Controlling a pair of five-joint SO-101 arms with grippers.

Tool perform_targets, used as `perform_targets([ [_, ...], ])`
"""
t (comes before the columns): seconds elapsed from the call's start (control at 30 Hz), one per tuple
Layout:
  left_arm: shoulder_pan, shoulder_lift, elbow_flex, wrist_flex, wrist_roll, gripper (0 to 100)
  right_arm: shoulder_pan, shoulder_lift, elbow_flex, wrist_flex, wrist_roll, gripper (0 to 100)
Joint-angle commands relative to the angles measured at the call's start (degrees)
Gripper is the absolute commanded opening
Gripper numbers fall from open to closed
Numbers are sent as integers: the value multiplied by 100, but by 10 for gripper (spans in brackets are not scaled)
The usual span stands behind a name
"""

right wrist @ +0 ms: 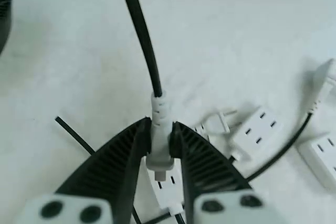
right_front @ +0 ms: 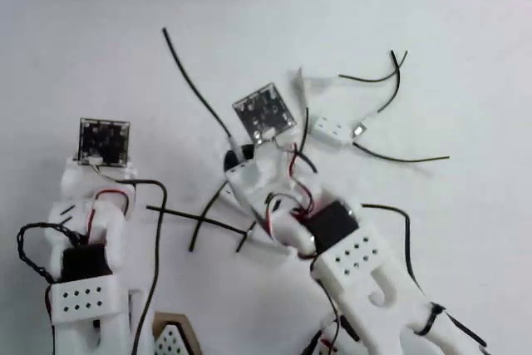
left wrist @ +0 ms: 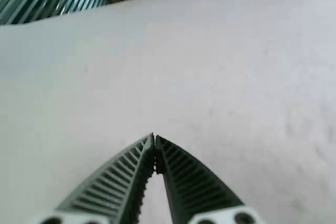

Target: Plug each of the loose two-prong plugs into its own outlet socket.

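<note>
Black ribbed right claw (right wrist: pixel 160 126) pinches a white plug (right wrist: pixel 158 156) on round cord (right wrist: pixel 139 30).

White arms (right_front: pixel 366 268) w/ holes, blk ribbed fingers (left wrist: pixel 105 187), red/blk wires (right_front: pixel 306 197).

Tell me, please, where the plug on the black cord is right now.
In the right wrist view the plug is clamped in the right gripper, close to a white outlet; the high view puts it near the table's middle.

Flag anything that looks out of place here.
Nothing looks damaged. A loose plug lies unplugged beside a white outlet socket, prongs bare, and black cords sprawl crossed over the table. The right end effector holds another plug.
</note>
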Motion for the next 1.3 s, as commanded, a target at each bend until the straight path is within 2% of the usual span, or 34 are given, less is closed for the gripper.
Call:
perform_targets([
  [0.0,365,-84,-79,-589,18,24,-303,-435,290,-664,-211,17],
  [0.1,505,-84,-79,-905,132,27,-488,-629,563,-813,-237,17],
  [0.27,734,-92,-79,-1363,1073,28,-646,-1103,1002,-848,-237,17],
  [0.4,1218,-92,-79,-1284,1178,98,-822,-1534,1363,-848,-237,17],
  [0.5,1578,-171,-202,-870,1178,120,-822,-1666,1538,-848,-237,17],
  [0.7,2492,-1130,-747,659,1160,124,-796,-1666,1653,-813,-211,17],
  [0.9,3363,-1833,-765,1363,1143,125,-804,-1666,1653,-769,-229,17],
  [1.1,3248,-1895,-765,1609,1134,125,-725,-1719,1653,-611,-237,17],
  [1.27,2492,-1886,-765,1626,1187,155,-57,-1719,1591,-690,-246,17],
])
